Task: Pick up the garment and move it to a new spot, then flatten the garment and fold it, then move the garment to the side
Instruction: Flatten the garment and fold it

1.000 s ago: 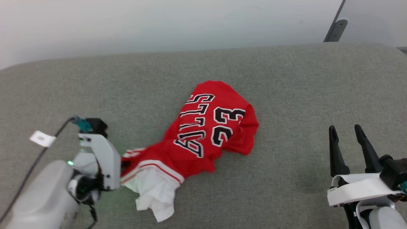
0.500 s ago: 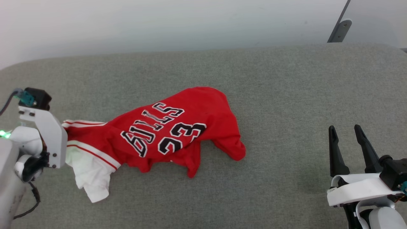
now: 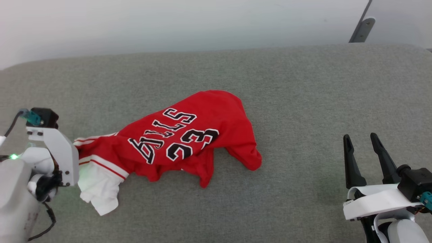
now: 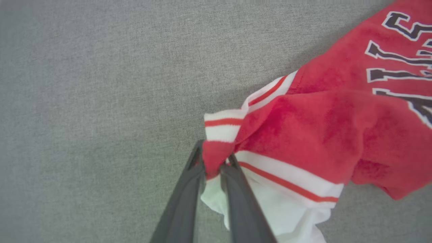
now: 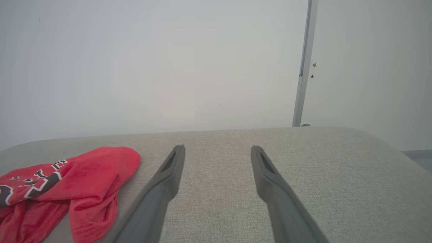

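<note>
L gripper (image 4: 213,161) pinches garment (image 3: 189,135) at its striped trim by the white sleeve, near left edge of grey pad (image 3: 303,84); rest lies crumpled mid-pad. R gripper (image 3: 359,141) fingers spread, well apart from cloth, bare pad btwn.

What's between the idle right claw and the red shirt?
Just bare grey upholstery between the open right gripper and the red-and-white BULLS jersey, in the head view.
</note>
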You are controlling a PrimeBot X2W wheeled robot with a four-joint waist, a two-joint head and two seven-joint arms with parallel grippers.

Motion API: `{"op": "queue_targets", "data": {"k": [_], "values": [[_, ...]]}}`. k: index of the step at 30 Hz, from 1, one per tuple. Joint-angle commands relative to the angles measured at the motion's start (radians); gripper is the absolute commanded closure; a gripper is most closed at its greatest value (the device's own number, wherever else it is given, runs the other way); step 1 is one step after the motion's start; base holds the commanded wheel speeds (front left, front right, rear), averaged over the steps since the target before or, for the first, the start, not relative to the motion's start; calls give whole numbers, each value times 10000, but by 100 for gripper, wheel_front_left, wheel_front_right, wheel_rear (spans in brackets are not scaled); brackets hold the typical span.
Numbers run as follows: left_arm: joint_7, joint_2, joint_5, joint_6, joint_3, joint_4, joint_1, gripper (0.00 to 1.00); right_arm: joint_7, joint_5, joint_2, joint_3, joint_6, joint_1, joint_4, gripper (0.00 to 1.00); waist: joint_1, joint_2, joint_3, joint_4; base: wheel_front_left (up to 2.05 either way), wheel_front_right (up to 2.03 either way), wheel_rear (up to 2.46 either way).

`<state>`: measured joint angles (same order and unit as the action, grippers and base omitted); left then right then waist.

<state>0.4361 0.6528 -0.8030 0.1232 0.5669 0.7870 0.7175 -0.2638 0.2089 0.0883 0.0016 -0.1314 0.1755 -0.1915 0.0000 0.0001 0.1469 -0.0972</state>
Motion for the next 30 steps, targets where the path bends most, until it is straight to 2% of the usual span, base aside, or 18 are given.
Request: {"op": "queue_targets", "data": {"k": [1,6,10,14,19,24,27,29,30], "values": [[-53,-69,-137,21,-44,17,83,0,-9,-32,58,0,14,73,-23,0,0,-1,-46,106,0,0,0],[-70,-178,-352,40,-96,-3,98,0,-9,-29,164,-2,14,37,-71,0,0,-1,-188,390,0,0,0],[276,-301,-669,-104,-218,-154,-3,0,-9,-36,215,39,14,-36,-100,0,0,-1,-316,599,0,0,0],[1072,-478,-1212,-435,-370,-502,-290,0,-9,-27,276,52,14,-149,-136,0,0,-1,-457,786,0,0,0],[2192,-634,-1552,-1172,-234,-1076,-782,0,-9,-3,331,125,14,-197,-158,0,0,-1,-540,923,0,0,0],[2511,-814,-1699,-1581,-143,-1345,-1221,0,-9,-24,328,238,14,-164,-155,0,0,-1,-513,931,0,0,0],[2297,-928,-1593,-1564,-67,-1176,-1328,0,-9,-3,367,311,14,-80,-159,0,0,-1,-441,878,0,0,0],[2088,-1056,-1562,-1364,-4,-936,-1371,0,-9,15,390,354,14,-6,-152,0,0,-1,-367,831,0,0,0],[1935,-1133,-1653,-1278,-73,-802,-1328,40,-9,21,404,363,14,19,-144,0,0,-1,-326,811,0,0,0]]}}
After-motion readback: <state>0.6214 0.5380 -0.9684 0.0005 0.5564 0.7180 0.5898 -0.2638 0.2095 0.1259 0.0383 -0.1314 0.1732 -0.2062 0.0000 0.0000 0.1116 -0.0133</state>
